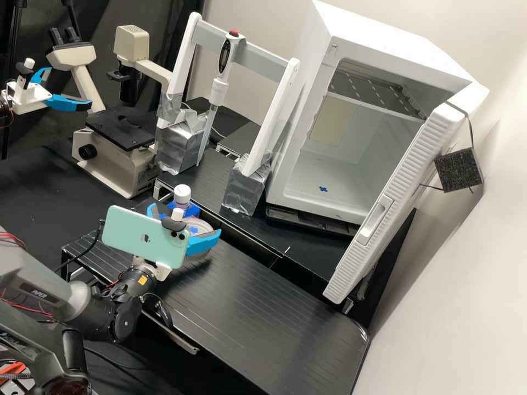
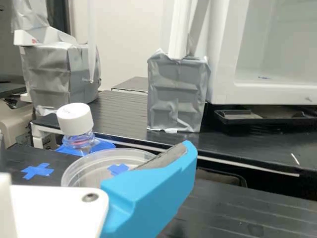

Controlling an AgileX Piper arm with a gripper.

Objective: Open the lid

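While the gripper (image 1: 185, 218) stands ready at the clear dish (image 1: 198, 226), closing on it looks about to start.
Its 2 blue fingers are spread, the dish between them on the bench (image 1: 258, 307), the capped bottle (image 1: 181, 196) beyond; closing on the lid's rim, then lifting, likely follows.

The white metal gripper (image 1: 185, 220) carries bright blue fingers (image 2: 148, 196) with a mottled grey pad (image 2: 171, 155). The clear, round plastic dish (image 2: 73, 171) shows a bright blue cross within its outline. The small clear bottle (image 2: 79, 141) has a white cap and a pinkish-red tint inside. Fine parallel lines stripe the black, flat bench platform (image 1: 263, 307). The rectangular phone (image 1: 134, 233) is mint green, and the white, boxy cabinet (image 1: 395, 44) has a ribbed white door (image 1: 409, 164).
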